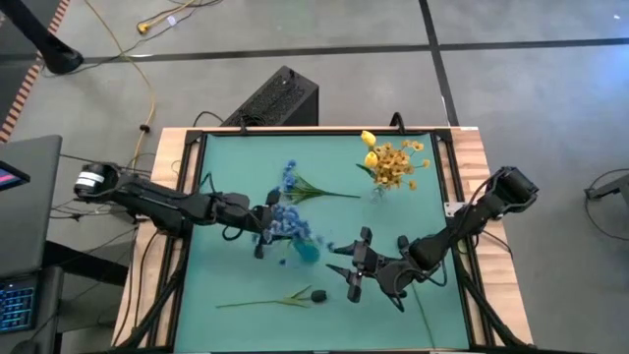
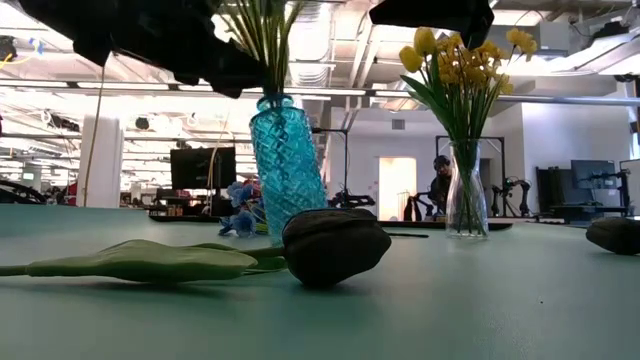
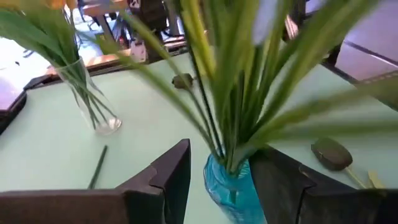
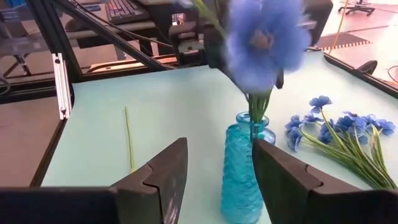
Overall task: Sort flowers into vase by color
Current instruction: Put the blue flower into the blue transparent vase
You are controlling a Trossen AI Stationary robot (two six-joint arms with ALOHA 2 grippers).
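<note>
From above, we see the left gripper (image 1: 263, 234) beside the textured turquoise glass vase (image 1: 305, 250) of blue small-bloom sprays (image 1: 286, 218), and the right gripper (image 1: 356, 264) just beyond it. More blue sprays (image 1: 291, 181) lie on the teal table (image 1: 226, 177); yellow blooms fill a clear glass vase (image 1: 379, 189).

At table level, a dark blackish bud (image 2: 335, 245) with a green leaf (image 2: 140, 262) lies before the turquoise vase.

The left wrist view shows fingers (image 3: 169, 180) apart either side of the vase neck, one touching the stems.

The right wrist view shows fingers (image 4: 163, 176) apart and empty, facing the vase.
</note>
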